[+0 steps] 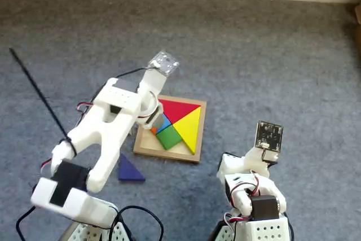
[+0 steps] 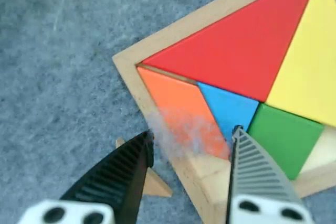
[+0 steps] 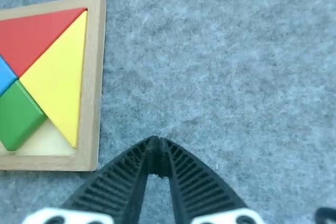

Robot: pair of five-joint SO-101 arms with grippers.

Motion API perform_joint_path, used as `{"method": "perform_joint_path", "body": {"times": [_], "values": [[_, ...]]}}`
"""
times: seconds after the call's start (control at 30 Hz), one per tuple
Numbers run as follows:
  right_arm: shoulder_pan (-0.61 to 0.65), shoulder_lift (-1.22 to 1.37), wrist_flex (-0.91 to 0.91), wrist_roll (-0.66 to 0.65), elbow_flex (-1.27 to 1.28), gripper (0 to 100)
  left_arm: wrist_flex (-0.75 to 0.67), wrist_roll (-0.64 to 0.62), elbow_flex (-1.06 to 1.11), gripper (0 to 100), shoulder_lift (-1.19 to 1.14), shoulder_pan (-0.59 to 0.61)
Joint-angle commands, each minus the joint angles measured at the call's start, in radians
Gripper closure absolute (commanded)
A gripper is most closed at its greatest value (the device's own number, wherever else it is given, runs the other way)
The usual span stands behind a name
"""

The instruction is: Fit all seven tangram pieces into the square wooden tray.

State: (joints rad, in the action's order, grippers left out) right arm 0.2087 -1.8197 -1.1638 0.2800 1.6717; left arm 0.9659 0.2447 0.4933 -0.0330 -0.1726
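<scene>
Closest to the arm bases is the right gripper [image 3: 157, 153], fingers pressed together on nothing, hovering over the grey carpet [image 1: 271, 55] just beside the wooden tray [image 1: 166, 154], off the rim that the yellow triangle [image 1: 192, 128] runs along. On the tray's other side, a dark blue triangle [image 1: 130, 170] lies flat on the carpet, near the tray's closest corner but apart from the rim. Into the tray now: a pale patch of bare floor [image 3: 47, 140] shows along the near rim, right beside the green square [image 1: 168, 137]. Touching the green square on its far side is the blue piece [image 2: 228, 109], and next to that sits the orange piece [image 2: 178, 103], tucked against the tray's rim. The left gripper [image 2: 192, 132] hangs over it with jaws spread wide and gripping nothing, the dark finger outside the rim and the pale one inside the tray. A small tan point [image 2: 155, 182] pokes out on the carpet against the rim's outer face; what it is, I cannot tell. Farthest out, the red triangle [image 1: 177, 108] fills the tray's far edge, flush against the yellow.
</scene>
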Motion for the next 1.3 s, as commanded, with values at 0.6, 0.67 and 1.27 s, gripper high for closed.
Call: {"method": "perform_joint_path", "body": {"times": [0.6,0.67,1.27], "values": [[-0.012,-0.013,0.035,-0.006,0.157,99.1,-0.161,-0.032,0.036,77,-0.033,0.108],[-0.012,-0.013,0.035,-0.006,0.157,99.1,-0.140,-0.032,-0.012,77,-0.077,0.110],[-0.012,-0.013,0.035,-0.006,0.157,99.1,-0.061,-0.167,0.007,77,0.180,0.174]]}}
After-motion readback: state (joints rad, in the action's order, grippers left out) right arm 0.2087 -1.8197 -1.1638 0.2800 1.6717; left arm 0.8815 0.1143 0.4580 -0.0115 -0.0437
